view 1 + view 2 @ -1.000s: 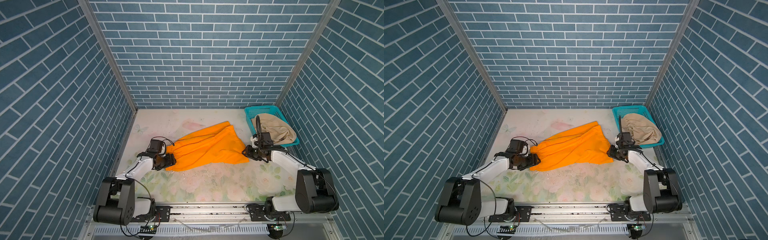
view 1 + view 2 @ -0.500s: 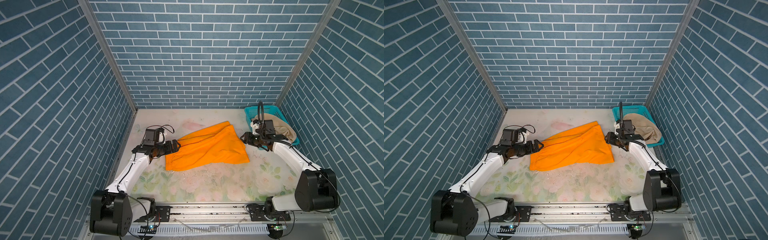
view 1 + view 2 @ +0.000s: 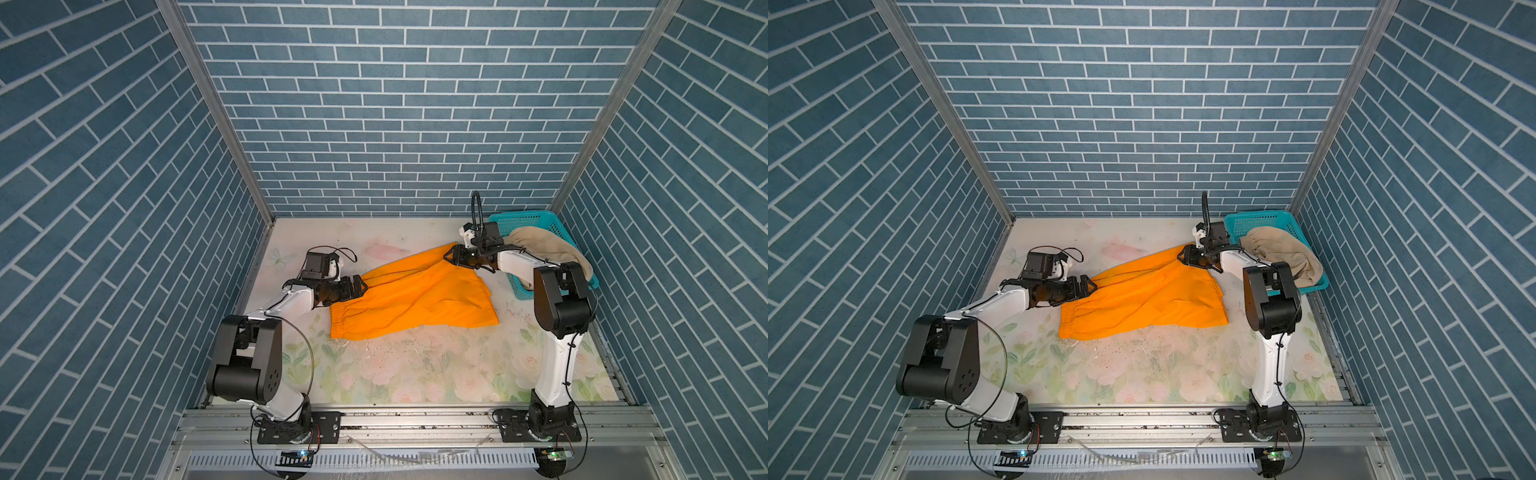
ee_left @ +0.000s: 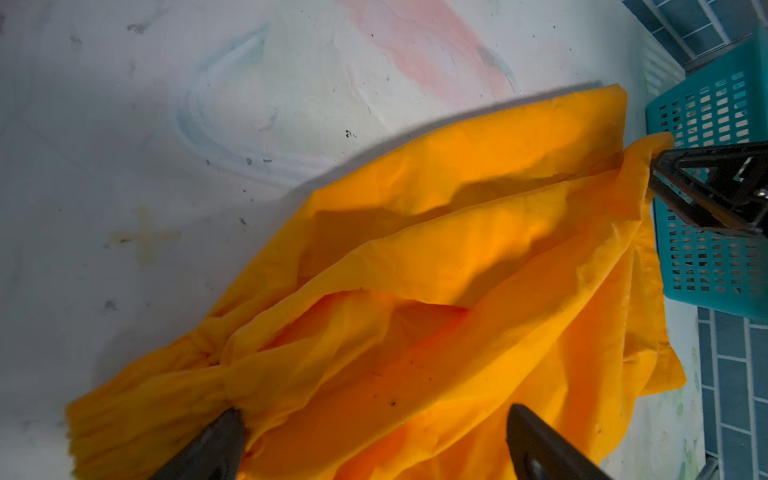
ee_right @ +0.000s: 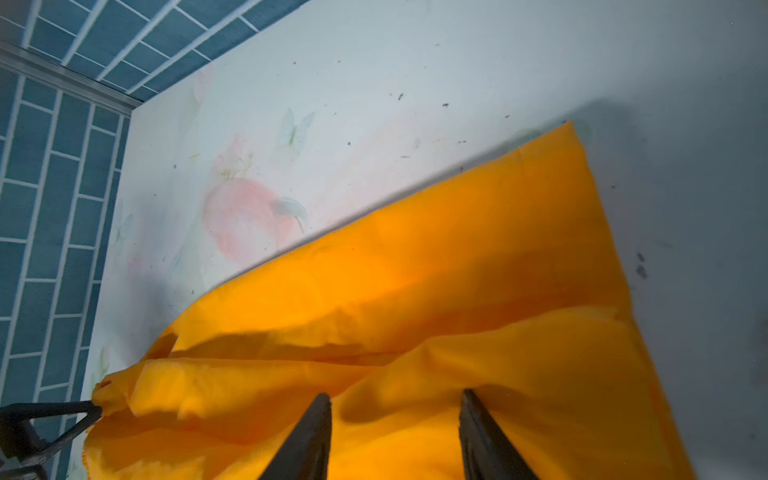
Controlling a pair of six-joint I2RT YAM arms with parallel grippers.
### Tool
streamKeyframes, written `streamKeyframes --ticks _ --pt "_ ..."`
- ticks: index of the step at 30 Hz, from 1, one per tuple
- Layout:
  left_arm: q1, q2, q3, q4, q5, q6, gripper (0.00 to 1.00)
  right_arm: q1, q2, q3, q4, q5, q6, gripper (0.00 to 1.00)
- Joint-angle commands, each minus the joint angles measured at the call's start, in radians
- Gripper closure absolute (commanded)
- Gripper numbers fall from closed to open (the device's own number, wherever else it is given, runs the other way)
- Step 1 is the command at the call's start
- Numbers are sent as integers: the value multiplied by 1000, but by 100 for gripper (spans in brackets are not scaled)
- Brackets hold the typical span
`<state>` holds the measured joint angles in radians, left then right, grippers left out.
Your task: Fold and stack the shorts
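Left wrist view is showing the left gripper (image 4: 374,411) with its jaws standing wide apart and released, one fingertip (image 4: 226,419) touching the bunched waistband (image 4: 124,415) of the orange shorts (image 4: 457,270) and nothing clamped. In both top views the orange shorts are lying spread across the middle of the floral table (image 3: 415,374), with the waistband toward the left arm and an upper layer rising as a ridge between the two grippers. The right gripper (image 3: 451,254) is sitting at the far right corner of the cloth, just beside the teal basket (image 3: 528,218). In the right wrist view its fingers (image 5: 316,428) are standing partly apart over orange cloth, and I cannot tell whether they are pinching it. The beige shorts (image 3: 548,249) are lying heaped in the basket, draping over its rim.
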<state>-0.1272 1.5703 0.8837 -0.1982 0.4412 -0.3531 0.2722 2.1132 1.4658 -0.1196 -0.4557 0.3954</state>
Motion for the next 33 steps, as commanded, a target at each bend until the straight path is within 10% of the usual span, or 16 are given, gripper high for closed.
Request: streamKeyframes --ticks 1,9,17,25,33 --pt "-2 42 24 -14 -94 20 0 -3 46 52 -56 55 -9 49" --pt "-2 18 28 -49 -94 6 0 -11 70 105 -155 114 -69 47" --pt "0 -245 157 -312 -184 2 0 48 -291 -47 -128 121 -199 40" --pt "241 -521 137 -576 -61 -18 0 431 -614 -290 -153 340 -322 37" --pt "399 -518 91 -665 44 25 0 843 -526 -287 -114 651 -449 26"
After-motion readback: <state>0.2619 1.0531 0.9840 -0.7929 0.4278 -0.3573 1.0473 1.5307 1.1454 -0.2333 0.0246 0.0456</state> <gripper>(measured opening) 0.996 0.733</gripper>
